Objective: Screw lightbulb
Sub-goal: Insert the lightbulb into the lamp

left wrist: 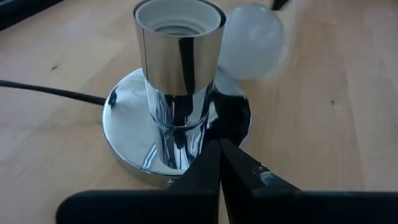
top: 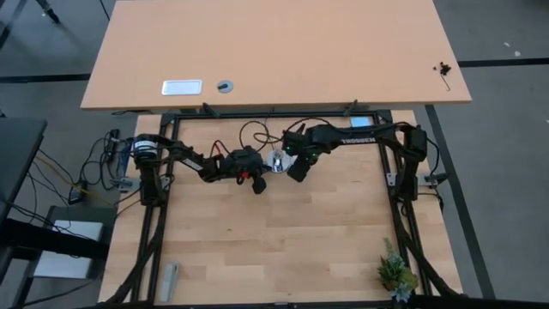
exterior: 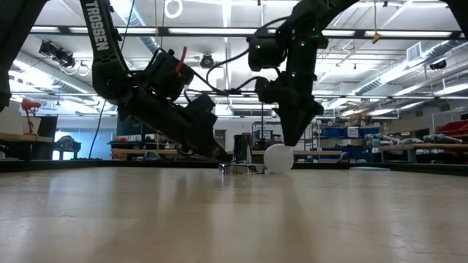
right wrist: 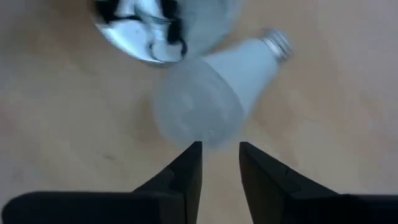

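The right gripper (right wrist: 221,163), at the right wrist view's bottom centre, is hovering narrowly parted and empty just short of the white frosted pear-shaped lightbulb (right wrist: 208,96) lying on its side. It should be straddling the globe squarely before clamping. The clenched left gripper (left wrist: 219,163) is touching the round silvery socket base (left wrist: 177,134).

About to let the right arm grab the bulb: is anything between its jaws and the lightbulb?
Nothing visible. In the right wrist view the right gripper hangs just short of the lightbulb, which lies on its side on bare wood, its glass end toward the jaws. The socket base lies beyond the bulb, not between.

White frosted lightbulb (right wrist: 205,93) lying on its side on the wooden table, silver threaded base pointing away toward two o'clock in the right wrist view.
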{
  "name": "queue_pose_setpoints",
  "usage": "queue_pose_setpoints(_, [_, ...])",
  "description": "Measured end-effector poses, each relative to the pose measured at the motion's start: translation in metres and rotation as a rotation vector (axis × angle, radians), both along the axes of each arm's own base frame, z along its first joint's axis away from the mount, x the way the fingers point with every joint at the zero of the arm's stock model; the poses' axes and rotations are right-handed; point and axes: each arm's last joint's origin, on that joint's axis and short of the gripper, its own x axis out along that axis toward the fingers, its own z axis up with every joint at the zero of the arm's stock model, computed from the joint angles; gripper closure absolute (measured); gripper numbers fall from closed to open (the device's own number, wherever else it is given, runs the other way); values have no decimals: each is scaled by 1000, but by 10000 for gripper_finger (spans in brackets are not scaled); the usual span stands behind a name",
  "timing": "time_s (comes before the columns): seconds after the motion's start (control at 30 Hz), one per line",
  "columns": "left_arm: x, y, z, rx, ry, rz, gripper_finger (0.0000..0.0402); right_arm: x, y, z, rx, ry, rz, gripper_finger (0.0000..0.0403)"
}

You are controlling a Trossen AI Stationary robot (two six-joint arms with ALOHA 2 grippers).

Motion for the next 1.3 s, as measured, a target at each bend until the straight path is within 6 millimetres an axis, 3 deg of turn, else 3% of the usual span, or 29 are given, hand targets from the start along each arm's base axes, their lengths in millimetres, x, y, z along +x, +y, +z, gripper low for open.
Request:
queue_pose_setpoints(0.17, [0,0,0,10,4,-5,388,-9,-10,2,-20,73,-37,291])
queue_pose_setpoints(0.5, [0,0,0,12,7,-6,388,11,-4,8,-13,-134,14,307])
queue_pose_setpoints(0.93, [0,0,0,12,9,-5,388,-1,-8,0,-37,-25,32,347])
queue_pose_setpoints(1.1, [0,0,0,13,10,-4,388,-14,-9,9,-107,91,29,349])
queue_pose_setpoints(1.3, [0,0,0,14,10,-1,388,-24,-14,33,-139,38,-1,344])
